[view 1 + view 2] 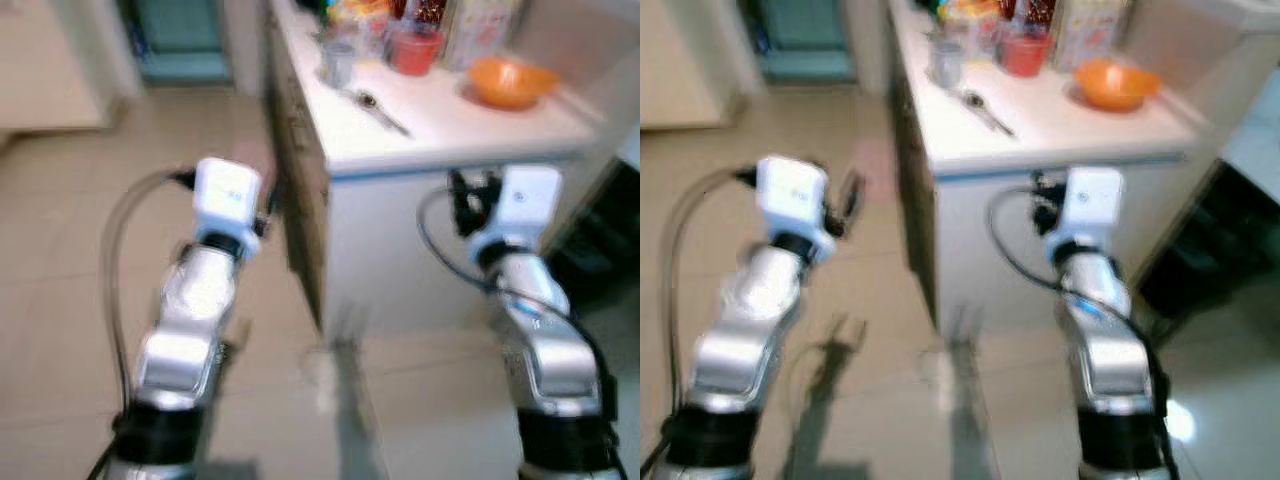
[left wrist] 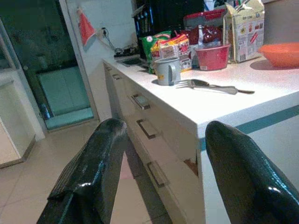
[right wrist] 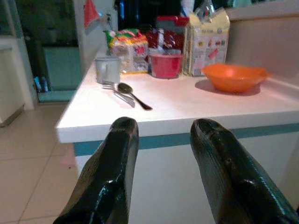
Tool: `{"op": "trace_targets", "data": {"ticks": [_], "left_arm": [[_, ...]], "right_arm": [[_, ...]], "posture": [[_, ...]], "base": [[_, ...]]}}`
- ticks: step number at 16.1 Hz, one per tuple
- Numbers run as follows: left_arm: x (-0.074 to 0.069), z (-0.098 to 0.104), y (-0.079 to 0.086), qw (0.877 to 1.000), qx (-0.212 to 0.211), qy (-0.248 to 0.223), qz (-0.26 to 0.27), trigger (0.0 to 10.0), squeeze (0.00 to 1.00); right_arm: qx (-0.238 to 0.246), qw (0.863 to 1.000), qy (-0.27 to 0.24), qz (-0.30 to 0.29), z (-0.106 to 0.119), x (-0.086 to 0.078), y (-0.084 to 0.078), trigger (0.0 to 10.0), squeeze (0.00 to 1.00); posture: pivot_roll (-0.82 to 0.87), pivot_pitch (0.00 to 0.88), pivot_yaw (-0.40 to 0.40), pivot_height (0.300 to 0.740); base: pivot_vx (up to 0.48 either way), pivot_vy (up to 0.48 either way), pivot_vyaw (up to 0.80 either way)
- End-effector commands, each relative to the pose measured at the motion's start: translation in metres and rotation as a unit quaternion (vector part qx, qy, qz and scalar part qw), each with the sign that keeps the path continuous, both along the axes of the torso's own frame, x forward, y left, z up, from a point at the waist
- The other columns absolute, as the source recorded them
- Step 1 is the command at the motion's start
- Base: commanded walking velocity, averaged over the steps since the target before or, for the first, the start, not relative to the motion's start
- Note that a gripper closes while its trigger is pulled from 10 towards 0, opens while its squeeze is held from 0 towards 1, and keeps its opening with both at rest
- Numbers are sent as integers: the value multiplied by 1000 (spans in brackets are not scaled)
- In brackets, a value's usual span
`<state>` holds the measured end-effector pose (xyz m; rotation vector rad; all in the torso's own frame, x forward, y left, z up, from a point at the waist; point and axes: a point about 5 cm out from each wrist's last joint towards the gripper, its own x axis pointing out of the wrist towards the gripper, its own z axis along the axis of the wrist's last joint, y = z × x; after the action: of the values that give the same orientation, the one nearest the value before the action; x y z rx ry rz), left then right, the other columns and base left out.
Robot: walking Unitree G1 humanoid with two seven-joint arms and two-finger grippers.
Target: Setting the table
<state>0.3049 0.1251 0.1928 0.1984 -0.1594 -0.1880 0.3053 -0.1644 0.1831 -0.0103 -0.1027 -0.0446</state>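
On the white counter (image 3: 187, 105) lie a spoon (image 3: 133, 94) and a fork (image 2: 187, 83), side by side, a little back from the near edge. Just behind them stands a grey mug (image 3: 106, 69). To the right of the mug is a red bowl (image 3: 166, 65), and farther right an orange bowl (image 3: 233, 77) sits by itself. Snack bags (image 3: 126, 49) and a carton (image 3: 205, 42) stand at the far side by the wall. Drawers (image 2: 145, 130) with handles run down the left side of the counter. The floor (image 1: 120, 200) has pale tiles. The left gripper (image 2: 161, 179) hangs in the air, left of the counter's corner, wide open and holding nothing. The right gripper (image 3: 161, 172) is in front of the counter's near edge, higher than the top, also open and holding nothing.
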Motion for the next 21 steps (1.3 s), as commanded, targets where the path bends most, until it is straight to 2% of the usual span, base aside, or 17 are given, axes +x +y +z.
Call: {"op": "trace_targets", "data": {"ticks": [1,4,8,12,14,15,16,21], "left_arm": [[4,8,6,1000,6,-13,3,10000,0],[1,10,2,1000,11,-21,-2,10000,0],[-1,8,6,1000,9,-15,9,10000,0],[-6,6,2,1000,14,-13,-2,10000,0],[-5,8,0,1000,18,-17,-9,10000,0],[-5,9,-1,1000,19,-18,-11,10000,0],[-6,9,-3,1000,19,-18,-15,10000,0],[-7,10,-7,999,23,-21,-27,10000,0]], "right_arm": [[4,1000,-20,6,9,2,6,10000,0],[26,999,-16,12,9,4,6,10000,0],[25,999,-14,32,11,7,10,10000,0],[9,999,-18,44,15,2,13,10000,0],[6,999,-10,40,14,5,9,10000,0],[8,999,16,30,9,6,7,10000,0],[20,999,24,35,7,5,5,10000,0],[4,999,26,43,10,11,1,10000,0]], "posture": [[2,0,-14,740],[14,0,-45,740],[13,0,-55,740],[10,0,-56,740],[10,0,-52,740],[8,0,-50,740],[8,0,-51,740],[16,0,-51,740]], "base": [[386,0,0],[384,0,0],[385,0,0],[383,0,0],[384,0,0],[386,0,0],[379,0,-800],[384,0,-640]]}}
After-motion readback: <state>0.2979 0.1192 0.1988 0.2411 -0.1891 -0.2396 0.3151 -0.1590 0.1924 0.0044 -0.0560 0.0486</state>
